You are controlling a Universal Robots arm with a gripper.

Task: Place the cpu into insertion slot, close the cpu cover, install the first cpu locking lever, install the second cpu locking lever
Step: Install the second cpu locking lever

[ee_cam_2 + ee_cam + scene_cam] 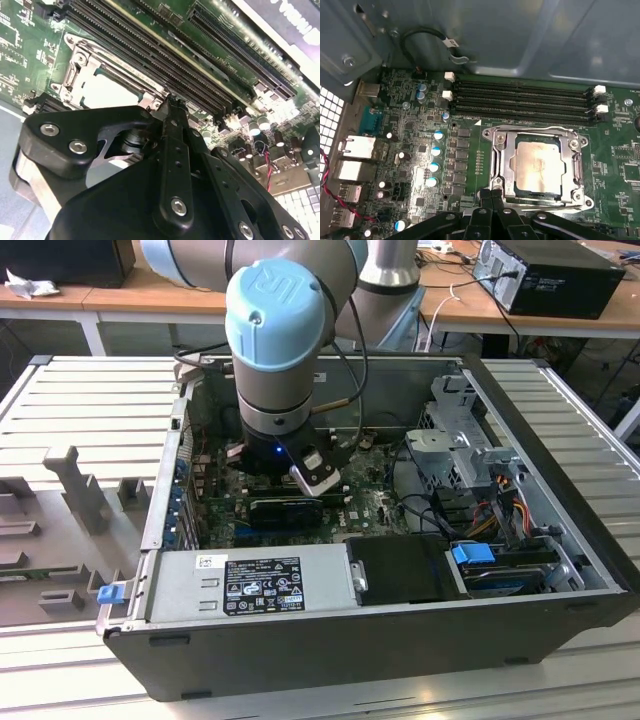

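Observation:
In the first wrist view the cpu lies flat in the insertion slot, silver-grey face up. The silvery cpu cover is folded down around it, and the chip shows through its square window. My gripper is shut with nothing between its fingers. Its tip sits just off the edge of the cover. The second wrist view has the gripper right beside the same socket, where the cpu shows pale. A thin lever rod runs along the cover's side; whether it is latched I cannot tell.
Long black memory slots run beside the socket. The arm's wrist reaches down into the open computer case. A grey power supply lines the front, and a drive cage with cables stands at the exterior view's right.

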